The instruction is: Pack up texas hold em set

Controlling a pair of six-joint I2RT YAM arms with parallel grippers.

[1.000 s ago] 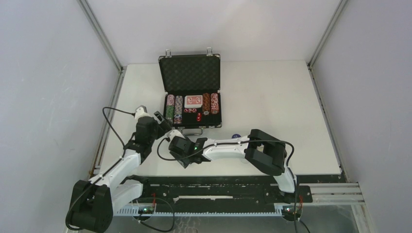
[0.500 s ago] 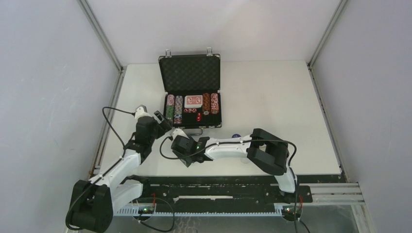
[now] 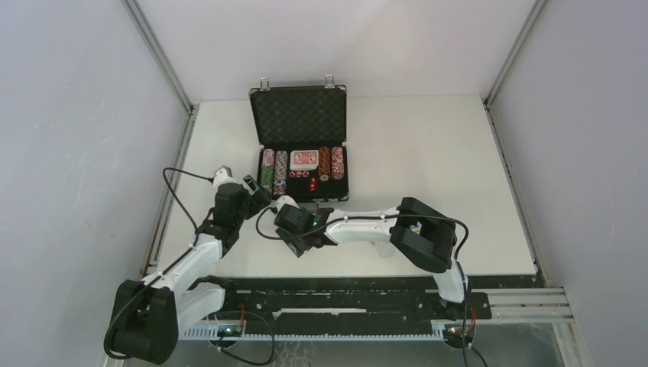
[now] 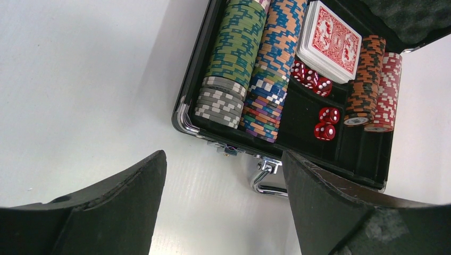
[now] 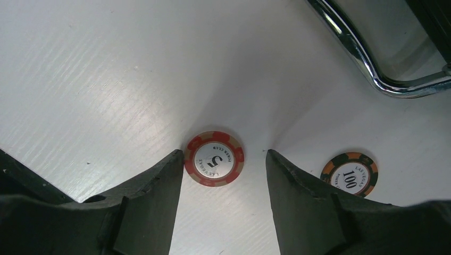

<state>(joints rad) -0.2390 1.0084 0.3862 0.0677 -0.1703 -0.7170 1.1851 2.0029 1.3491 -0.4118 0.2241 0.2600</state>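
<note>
Both arms [image 3: 191, 261] have white shells, black joints and looping black cables [image 3: 187, 173]. The left end effector [image 4: 223, 159] and right end effector [image 5: 223, 156] have broad matte-black fingers [image 4: 106, 212].

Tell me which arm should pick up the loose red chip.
Right. The right gripper, open, already frames the red chip squarely; the left gripper faces the case instead.

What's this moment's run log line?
case open, part-filled | right fingers open over red chip | 100 chip loose | left fingers open, empty

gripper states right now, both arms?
left gripper: open, empty.
right gripper: open, straddling the red chip on the table, not gripping it.
</note>
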